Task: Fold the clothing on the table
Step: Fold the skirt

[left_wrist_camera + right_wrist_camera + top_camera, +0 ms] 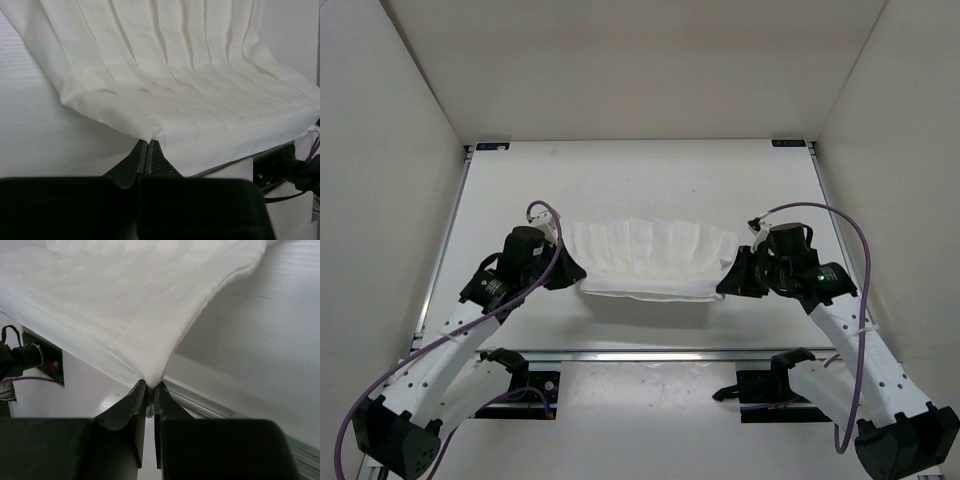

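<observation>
White clothing [650, 262], a thin sheet ridged with faint parallel creases, stretches sideways across the table [640, 180] just beyond the aluminium rail [650, 353], pulled taut between two robot arms. The left gripper [575, 275] clamps the corner at the sheet's left end on the rail side, jaws pressed together with only a sliver of fabric between them; its wrist view shows the cloth fanning away from that pinch in long folds, a stitched hem running along the edge nearest the rail. The right gripper [725, 285] is likewise clenched on the opposite corner, at the same distance beyond the rail, its fingers meeting on the point where the hem turns. From above, the edge facing the rail sits raised, throwing a narrow shadow on the tabletop, while the side farther from the rail slopes down toward the surface. Whether one layer or two is caught in each pinch cannot be told.
</observation>
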Motion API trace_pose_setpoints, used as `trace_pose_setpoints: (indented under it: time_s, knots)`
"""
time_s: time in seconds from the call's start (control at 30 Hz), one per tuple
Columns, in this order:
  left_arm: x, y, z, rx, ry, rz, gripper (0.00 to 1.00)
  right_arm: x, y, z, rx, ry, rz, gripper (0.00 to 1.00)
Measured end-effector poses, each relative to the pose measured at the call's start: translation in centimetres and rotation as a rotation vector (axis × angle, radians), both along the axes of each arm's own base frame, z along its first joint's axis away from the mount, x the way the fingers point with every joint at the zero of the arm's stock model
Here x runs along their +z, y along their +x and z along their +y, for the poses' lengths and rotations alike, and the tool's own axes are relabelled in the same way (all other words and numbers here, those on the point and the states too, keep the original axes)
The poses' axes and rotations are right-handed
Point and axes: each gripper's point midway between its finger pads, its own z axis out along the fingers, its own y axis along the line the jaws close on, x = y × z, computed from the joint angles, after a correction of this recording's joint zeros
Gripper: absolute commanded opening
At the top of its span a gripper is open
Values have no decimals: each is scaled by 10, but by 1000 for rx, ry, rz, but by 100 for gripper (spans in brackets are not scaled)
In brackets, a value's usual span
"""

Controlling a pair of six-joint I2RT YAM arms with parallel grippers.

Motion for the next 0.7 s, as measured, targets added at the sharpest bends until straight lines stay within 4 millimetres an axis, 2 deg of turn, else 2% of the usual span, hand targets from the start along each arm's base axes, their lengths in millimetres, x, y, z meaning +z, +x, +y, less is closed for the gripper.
trace_pose_setpoints:
  time_s: [0.1, 0.2, 0.27, 0.37, 0.43, 0.53, 0.57, 0.6, 0.67, 0.7]
  knots:
    - [8, -5, 2, -2, -18, -3, 0, 5, -9, 1, 6, 21, 8, 0]
    - [17, 0, 2, 3, -33, -6, 0, 8, -8, 2, 12, 33, 35, 0]
    - [20, 10, 1, 9, -36, -2, 0, 11, 1, 2, 5, 40, 47, 0]
    - [10, 32, 3, 33, -15, 29, 1, 13, 26, 4, -3, 40, 76, 0]
    - [-8, 51, 7, 59, 12, 76, 0, 11, 51, 10, -4, 37, 94, 1]
    - [-33, 80, 12, 96, 51, 145, 0, 6, 99, 18, -14, 37, 117, 0]
    - [-40, 92, 13, 105, 63, 161, 5, 4, 118, 20, -18, 35, 122, 0]
    - [-45, 107, 15, 117, 73, 175, 23, 2, 140, 23, -25, 32, 119, 10]
    - [-53, 143, 19, 145, 80, 178, 41, -4, 194, 27, -46, 30, 104, 32]
    - [-56, 159, 23, 159, 87, 179, 46, -8, 220, 27, -64, 24, 86, 37]
